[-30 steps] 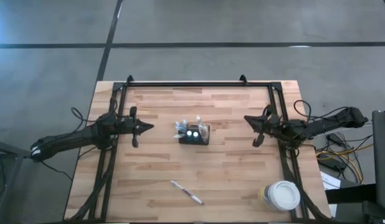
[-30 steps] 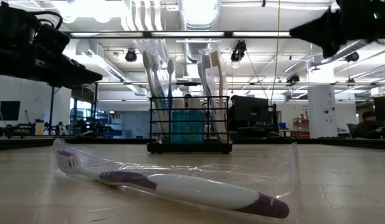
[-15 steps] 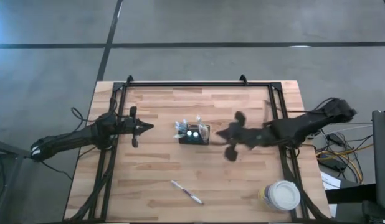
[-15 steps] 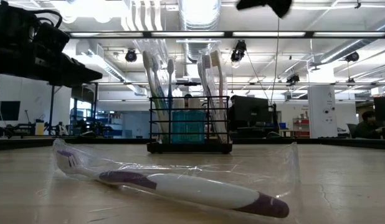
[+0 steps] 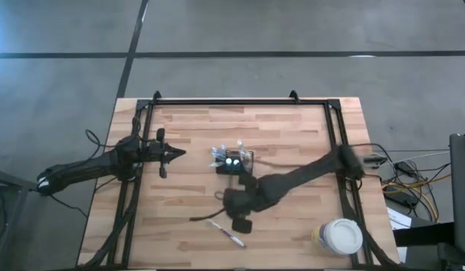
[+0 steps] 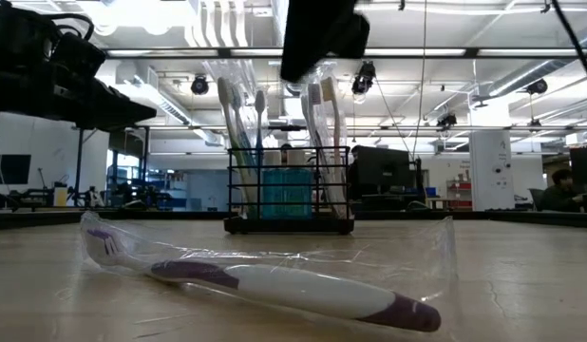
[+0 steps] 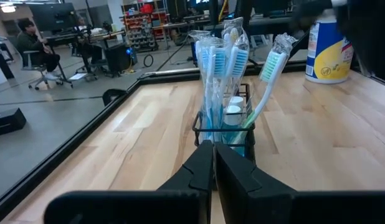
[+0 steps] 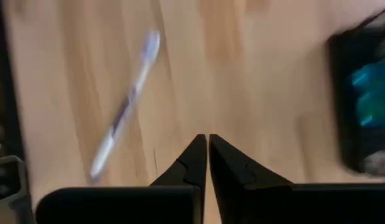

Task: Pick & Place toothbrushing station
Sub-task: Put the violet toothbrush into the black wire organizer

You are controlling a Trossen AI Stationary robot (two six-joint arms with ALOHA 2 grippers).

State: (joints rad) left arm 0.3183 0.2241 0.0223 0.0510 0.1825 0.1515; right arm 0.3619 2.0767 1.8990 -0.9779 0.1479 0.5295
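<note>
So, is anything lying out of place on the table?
Yes: one purple-and-white toothbrush in clear wrapping lies flat on the wooden table, apart from the black wire-mesh caddy where the other brushes stand upright.

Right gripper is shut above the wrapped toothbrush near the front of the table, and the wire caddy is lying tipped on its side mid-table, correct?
Not quite. The wire caddy is not tipped over: the low view shows it standing upright mid-table with toothbrushes sticking up out of it. The rest holds: the right gripper is shut above the wrapped toothbrush near the front of the table.
</note>
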